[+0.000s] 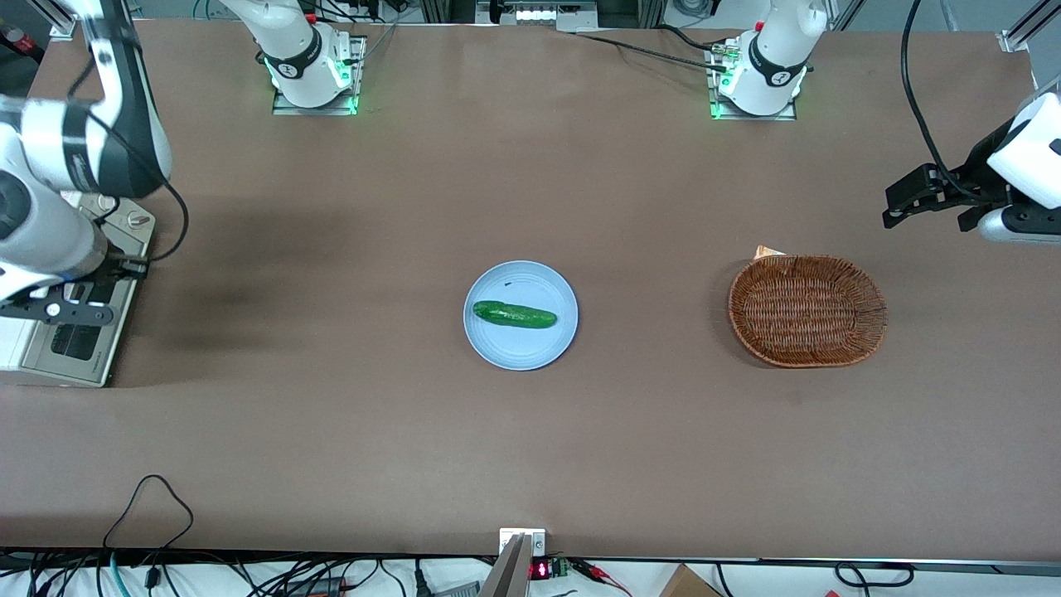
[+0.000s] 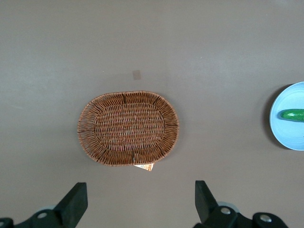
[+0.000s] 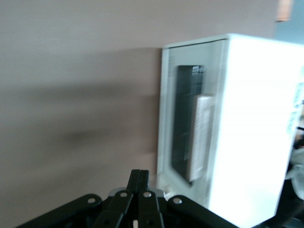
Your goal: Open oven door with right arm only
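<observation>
Oven door [image 3: 183,123] shut; closed pincer [image 3: 139,183] near it; no legible writing.

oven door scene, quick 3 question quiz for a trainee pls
1. True or false: the cucumber lies on the blue plate.
2. The oven door is: A closed, B half open, C fully open.
3. Is the right arm's gripper gripping the door's bar handle?

Key: 1 true. 2 A. 3 no; the gripper is in front of the door with its fingers shut, apart from the handle.
</observation>
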You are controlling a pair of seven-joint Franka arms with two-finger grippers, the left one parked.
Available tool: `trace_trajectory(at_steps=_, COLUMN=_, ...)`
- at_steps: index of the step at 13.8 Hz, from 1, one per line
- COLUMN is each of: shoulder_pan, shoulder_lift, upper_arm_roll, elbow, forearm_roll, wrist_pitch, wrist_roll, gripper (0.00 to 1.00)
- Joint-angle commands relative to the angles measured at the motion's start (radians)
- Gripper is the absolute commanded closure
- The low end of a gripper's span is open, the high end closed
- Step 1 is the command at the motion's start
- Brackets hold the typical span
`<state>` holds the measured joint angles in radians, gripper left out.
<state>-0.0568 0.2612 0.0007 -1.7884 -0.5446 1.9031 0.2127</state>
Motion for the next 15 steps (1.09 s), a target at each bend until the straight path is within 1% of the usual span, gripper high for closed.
trace_trajectory(at_steps=1, shoulder_pan=-0.009, shoulder_lift=-0.002, upper_arm_roll=-0.048, elbow=-0.051, forearm_roll=-0.092, wrist_pitch=0.091, wrist_roll=0.037, gripper=1.00)
trace_trajectory(at_steps=3, shoulder_pan=-0.017, shoulder_lift=0.004, upper_arm_roll=-0.076, elbow=-0.066, forearm_roll=-0.107, wrist_pitch=0.119, wrist_roll=0.054, gripper=1.00)
trace_trajectory(at_steps=5, shoulder_pan=-0.026, shoulder_lift=0.010, upper_arm_roll=-0.085, elbow=-0.089, forearm_roll=-0.164, wrist_pitch=0.161, wrist_roll=0.080, gripper=1.00)
trace_trajectory(at_steps=7, shoulder_pan=-0.031, shoulder_lift=0.029, upper_arm_roll=-0.090, elbow=-0.091, forearm_roll=-0.195, wrist_pitch=0.185, wrist_roll=0.089, gripper=1.00)
trace_trajectory(at_steps=15, shoulder_pan=-0.046, shoulder_lift=0.049, upper_arm_roll=-0.099, elbow=-0.095, forearm_roll=-0.201, wrist_pitch=0.228, wrist_roll=0.089, gripper=1.00)
